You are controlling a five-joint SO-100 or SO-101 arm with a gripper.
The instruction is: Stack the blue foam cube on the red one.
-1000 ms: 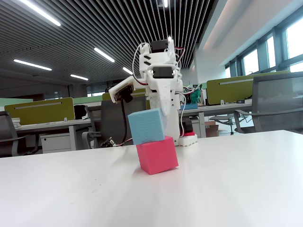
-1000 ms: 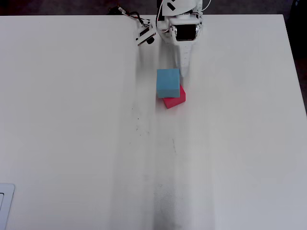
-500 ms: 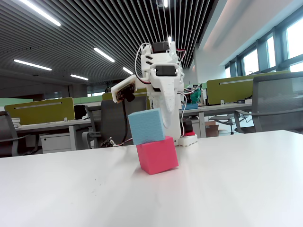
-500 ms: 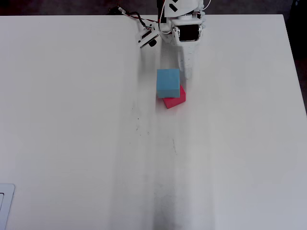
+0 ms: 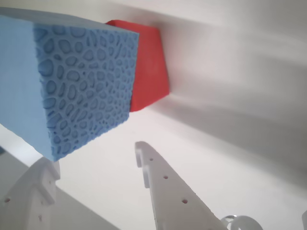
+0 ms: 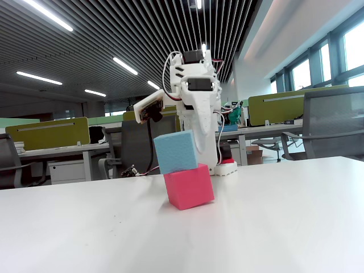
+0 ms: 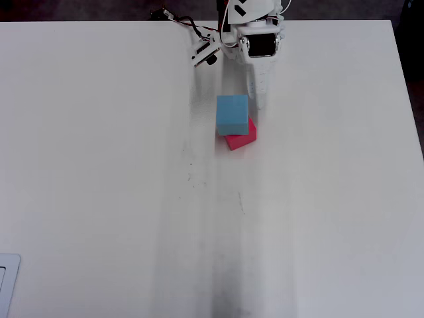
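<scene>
The blue foam cube [image 6: 176, 151] rests on the red one [image 6: 189, 186], shifted to the left so that it overhangs. In the overhead view the blue cube [image 7: 232, 114] covers most of the red cube [image 7: 243, 136]. In the wrist view the blue cube [image 5: 72, 81] fills the upper left and the red cube [image 5: 148, 67] shows behind it. My gripper [image 5: 93, 158] is open and empty, its white fingers [image 5: 158, 187] apart just short of the blue cube. It stands right behind the stack in the fixed view [image 6: 206, 153] and in the overhead view [image 7: 257, 98].
The white table [image 7: 132, 199] spreads wide around the stack. The arm's base [image 6: 226, 166] with its red part and cables [image 7: 182, 23] stands at the table's far edge. Office desks and a chair [image 6: 335, 122] lie beyond the table.
</scene>
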